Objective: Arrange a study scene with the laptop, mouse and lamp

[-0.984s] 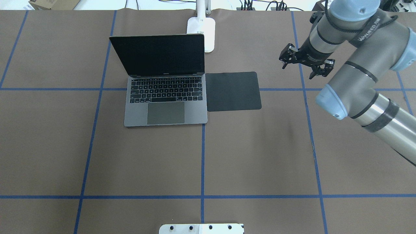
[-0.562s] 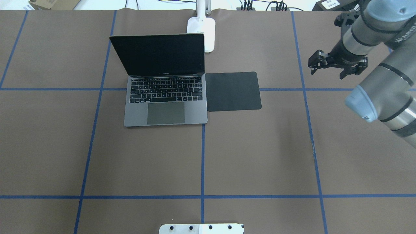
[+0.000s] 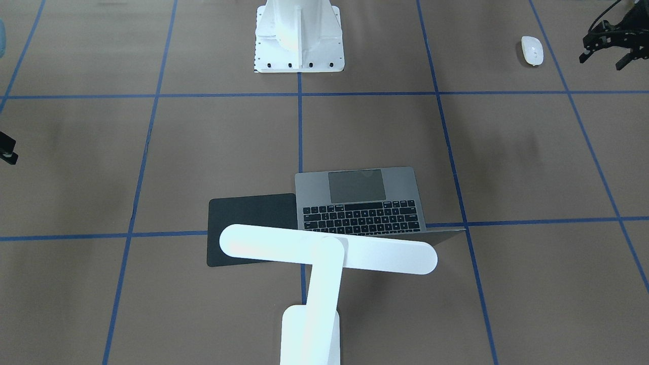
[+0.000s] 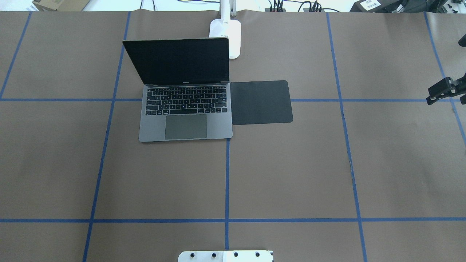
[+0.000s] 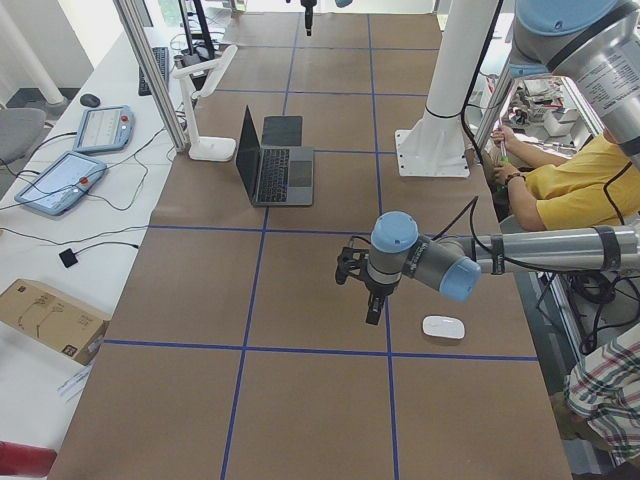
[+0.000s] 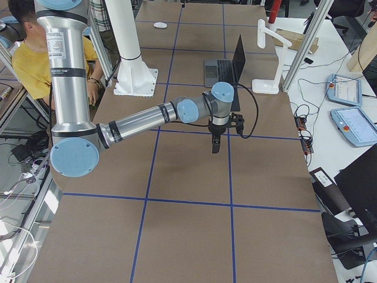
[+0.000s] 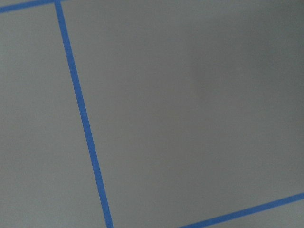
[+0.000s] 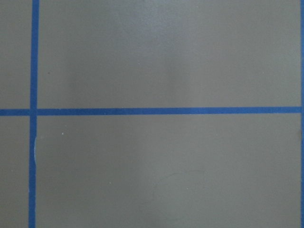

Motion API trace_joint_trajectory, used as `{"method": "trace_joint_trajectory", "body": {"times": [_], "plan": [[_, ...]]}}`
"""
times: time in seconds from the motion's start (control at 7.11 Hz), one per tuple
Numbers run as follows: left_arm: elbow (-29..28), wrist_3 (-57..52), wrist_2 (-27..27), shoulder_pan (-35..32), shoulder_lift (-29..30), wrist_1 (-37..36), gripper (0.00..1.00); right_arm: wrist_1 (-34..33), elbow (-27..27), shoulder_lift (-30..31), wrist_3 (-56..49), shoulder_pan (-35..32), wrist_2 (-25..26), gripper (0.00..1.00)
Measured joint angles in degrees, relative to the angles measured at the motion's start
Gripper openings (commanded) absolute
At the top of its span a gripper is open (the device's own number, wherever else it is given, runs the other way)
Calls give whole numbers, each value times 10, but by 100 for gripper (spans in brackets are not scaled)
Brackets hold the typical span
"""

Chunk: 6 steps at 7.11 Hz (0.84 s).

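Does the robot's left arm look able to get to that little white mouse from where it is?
Probably yes. The left gripper hovers beside the mouse, with only bare table between them, and its jaws stand open.

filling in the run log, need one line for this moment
laptop open | lamp behind it | mouse on table, off the black pad | left fingers open near mouse | right fingers open, empty

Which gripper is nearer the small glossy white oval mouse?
Left. The left gripper is close beside the mouse on the table's left side; the right gripper is far across the table.
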<state>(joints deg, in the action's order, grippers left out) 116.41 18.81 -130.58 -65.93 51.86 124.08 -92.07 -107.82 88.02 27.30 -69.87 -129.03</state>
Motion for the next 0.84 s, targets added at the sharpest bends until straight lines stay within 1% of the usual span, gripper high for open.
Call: {"method": "trace_joint_trajectory", "body": {"times": [0.14,0.42,0.7,0.84], "plan": [[-3,12,15,28,-28,16,100,0,0,4,-3,-2,-3,100],[-21,42,22,53,-69,56,100,0,0,7,-5,-3,-5,100],[-31,112,20,90,-81,87,100,1,-2,11,-5,-4,-5,100],[-32,160,19,127,-79,100,100,1,-3,12,-4,-4,-5,100]]}}
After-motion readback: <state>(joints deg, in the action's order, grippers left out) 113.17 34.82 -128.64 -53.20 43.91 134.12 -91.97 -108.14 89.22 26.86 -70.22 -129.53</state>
